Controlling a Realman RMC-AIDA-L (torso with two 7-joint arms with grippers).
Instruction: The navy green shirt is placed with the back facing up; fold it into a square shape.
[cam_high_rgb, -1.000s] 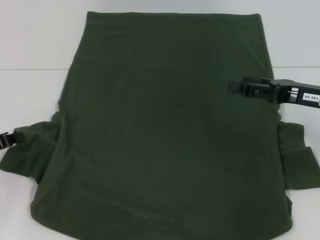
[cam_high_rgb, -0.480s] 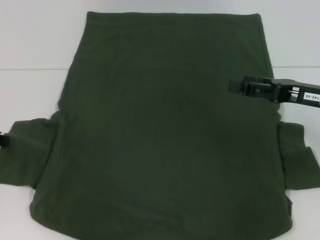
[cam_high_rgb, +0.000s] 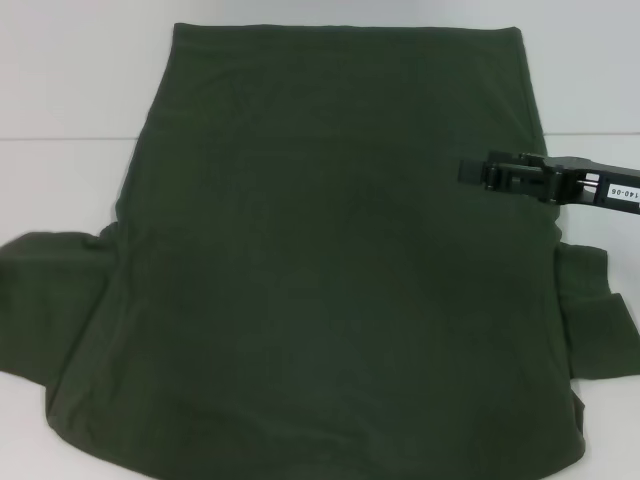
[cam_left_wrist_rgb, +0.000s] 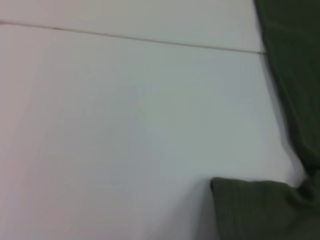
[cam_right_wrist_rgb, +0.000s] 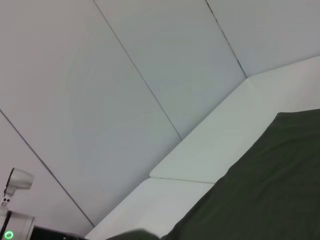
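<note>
The navy green shirt (cam_high_rgb: 330, 260) lies spread flat on the white table (cam_high_rgb: 70, 180), plain side up. Its hem is at the far side and its shoulders are toward me. The left sleeve (cam_high_rgb: 50, 290) spreads out flat to the left, and the right sleeve (cam_high_rgb: 595, 310) sticks out on the right. My right gripper (cam_high_rgb: 468, 172) reaches in from the right and hovers over the shirt's right edge, pointing left. My left gripper is out of the head view. The left wrist view shows bare table with the shirt's side (cam_left_wrist_rgb: 295, 75) and a sleeve corner (cam_left_wrist_rgb: 250, 210).
A seam line (cam_high_rgb: 60, 138) crosses the white tabletop behind the shirt's left side. The right wrist view shows the shirt's far edge (cam_right_wrist_rgb: 260, 190), a white table corner (cam_right_wrist_rgb: 200, 165) and pale wall panels (cam_right_wrist_rgb: 125, 100) behind.
My left gripper has drawn back off the left edge of the head view. The left sleeve it was at now lies spread farther left. The right gripper has stayed put.
</note>
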